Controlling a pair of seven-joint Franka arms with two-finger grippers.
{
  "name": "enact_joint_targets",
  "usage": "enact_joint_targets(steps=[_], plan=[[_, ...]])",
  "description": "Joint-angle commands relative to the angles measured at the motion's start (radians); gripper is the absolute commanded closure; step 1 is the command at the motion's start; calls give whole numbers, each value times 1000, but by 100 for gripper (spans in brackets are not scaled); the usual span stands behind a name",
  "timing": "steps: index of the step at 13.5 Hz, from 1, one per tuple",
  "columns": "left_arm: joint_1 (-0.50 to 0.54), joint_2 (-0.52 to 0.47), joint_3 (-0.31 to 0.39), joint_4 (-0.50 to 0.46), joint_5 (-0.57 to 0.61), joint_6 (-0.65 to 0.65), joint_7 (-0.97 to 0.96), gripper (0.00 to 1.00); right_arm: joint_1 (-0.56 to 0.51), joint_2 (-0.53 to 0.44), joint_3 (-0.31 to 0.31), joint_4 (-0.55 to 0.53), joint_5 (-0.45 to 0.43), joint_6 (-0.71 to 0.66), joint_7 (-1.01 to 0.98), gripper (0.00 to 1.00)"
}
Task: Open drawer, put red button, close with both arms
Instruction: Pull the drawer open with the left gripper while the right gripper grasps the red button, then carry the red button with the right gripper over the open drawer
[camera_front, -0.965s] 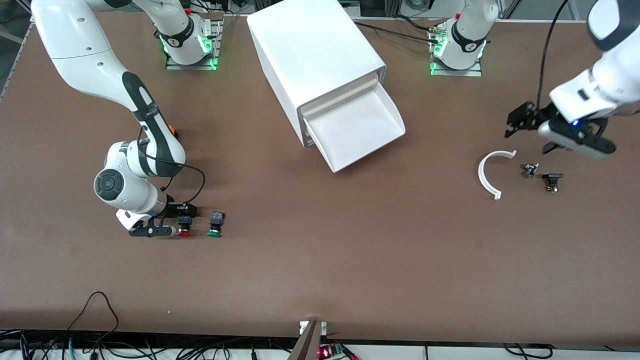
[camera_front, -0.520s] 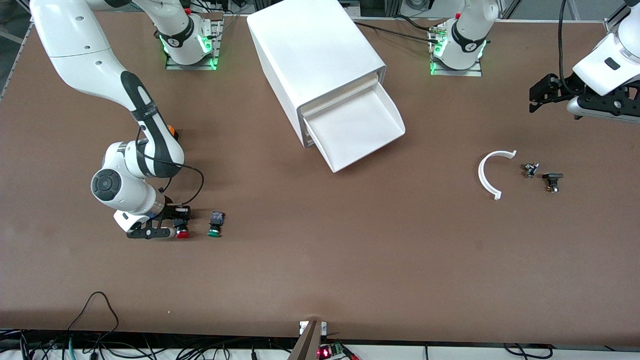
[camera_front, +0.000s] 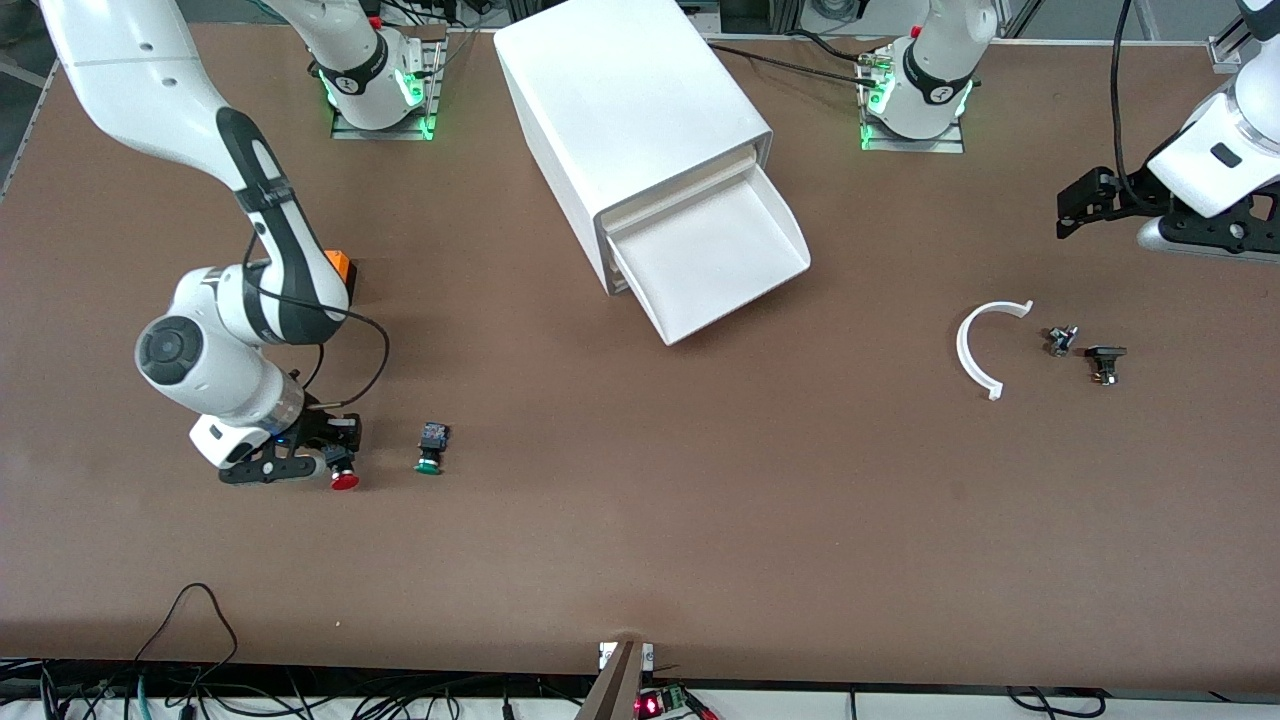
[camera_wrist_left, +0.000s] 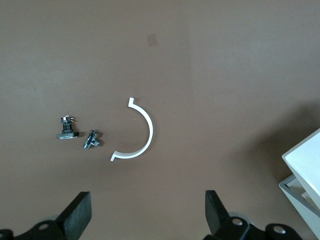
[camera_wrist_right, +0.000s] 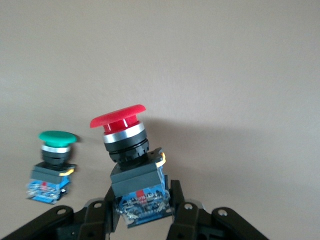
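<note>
Looking from the front view, the right pincer (camera_front: 335, 462) is clenched on the red button (camera_front: 344, 478) above the counter (camera_front: 640, 520), beside the green button (camera_front: 430, 450); the drawer (camera_front: 715, 262) stands pulled out of the cabinet (camera_front: 630, 110); the left pincer (camera_front: 1120, 215) waits with fingers spread near the left arm's end, above a white arc (camera_front: 982, 345) and two small metal parts (camera_front: 1085, 352).

Left wrist view: the same arc (camera_wrist_left: 136, 131) and parts lie below spread fingers (camera_wrist_left: 77, 217).

Right wrist view: fingers (camera_wrist_right: 102, 212) grip only the black body's lower end (camera_wrist_right: 140, 192); the button sits tilted; judged risk: it may pivot or slip during transfer, missing the drawer.
</note>
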Motion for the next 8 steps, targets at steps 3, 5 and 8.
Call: enact_joint_targets(steps=[3, 5, 8], plan=[[14, 23, 18, 38, -21, 2, -14, 0, -3, -65, 113, 97, 10, -86, -225, 90], [14, 22, 18, 38, -21, 2, -14, 0, 11, -72, 195, 135, 4, -102, -291, 91], [17, 23, 18, 38, -21, 2, -13, 0, 52, -71, 328, 189, -12, -178, -351, 90]])
